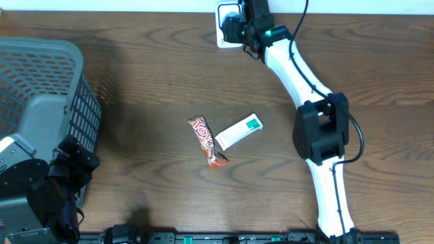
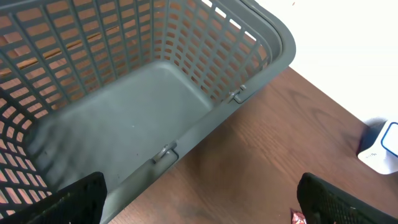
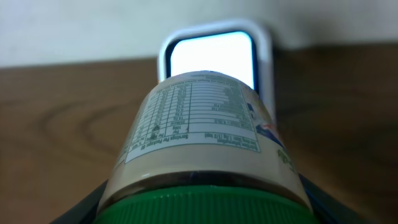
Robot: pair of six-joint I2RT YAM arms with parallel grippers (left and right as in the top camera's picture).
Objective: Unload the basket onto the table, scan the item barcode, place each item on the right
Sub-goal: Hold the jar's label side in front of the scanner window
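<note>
The right gripper (image 1: pixel 239 28) is squeezing a bottle (image 3: pixel 199 134) at the worktop's (image 1: pixel 149 81) far edge. The left gripper (image 2: pixel 205 208) is gaping wide.

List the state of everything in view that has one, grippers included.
Left gripper: open, empty.
Right gripper: shut on the bottle.
Bottle: capped, held sideways, its bottom toward the scanner.
Scanner: window lit.
Basket: upright, empty as far as visible.
Candy bar: flat on the table, not held.
Box: closed, flat beside the candy bar.
</note>
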